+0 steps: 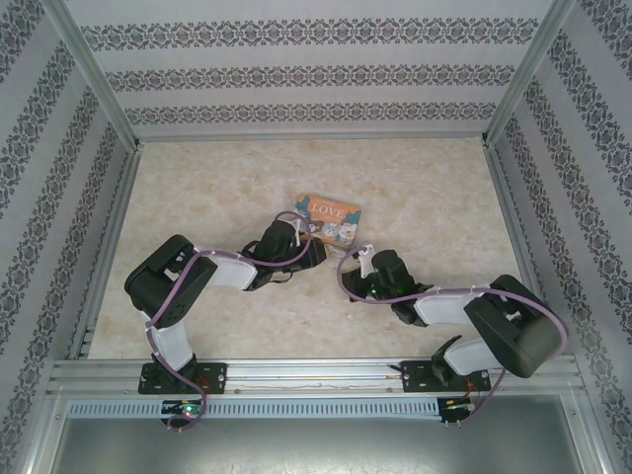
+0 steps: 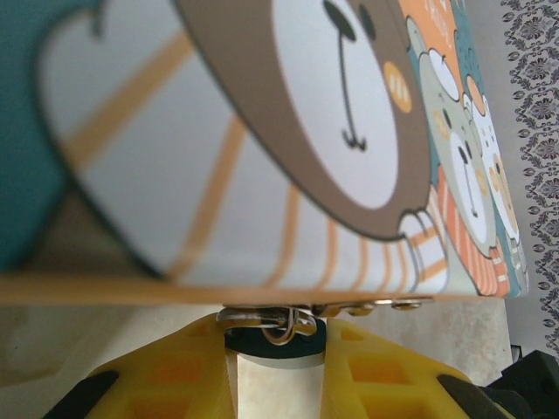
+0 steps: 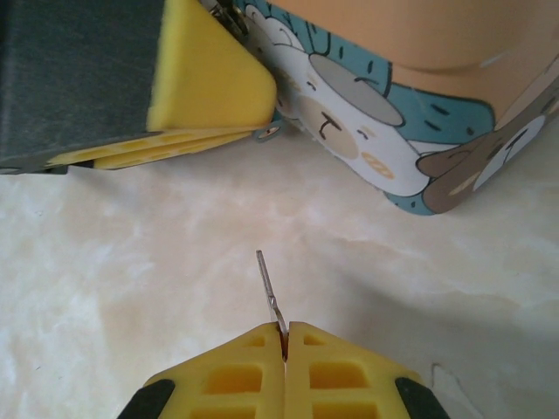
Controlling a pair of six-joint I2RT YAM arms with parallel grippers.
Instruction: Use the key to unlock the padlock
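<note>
Left jaws: pinched the padlock [image 2: 279, 339] at the box [image 2: 262, 131] edge.
Right jaws: pressed together on the key [image 3: 270, 288].
Needed: blade lined up with keyhole, slow entry.

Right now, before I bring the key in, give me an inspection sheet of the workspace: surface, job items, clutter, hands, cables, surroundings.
Surface: pale marbled table.
Job's things: padlock, teal body and silver shackle, sitting at the metal clasp of the LOVE box; key, blade pointing toward the box, apart from it.
Clutter: nothing seen.
Hands: left hand appears closed on the padlock, hard against the box; right hand shut on the key, set back from the box.
Cables: purple cables looped along both arms.
Surroundings: patterned walls on three sides, aluminium frame at the near edge.
</note>
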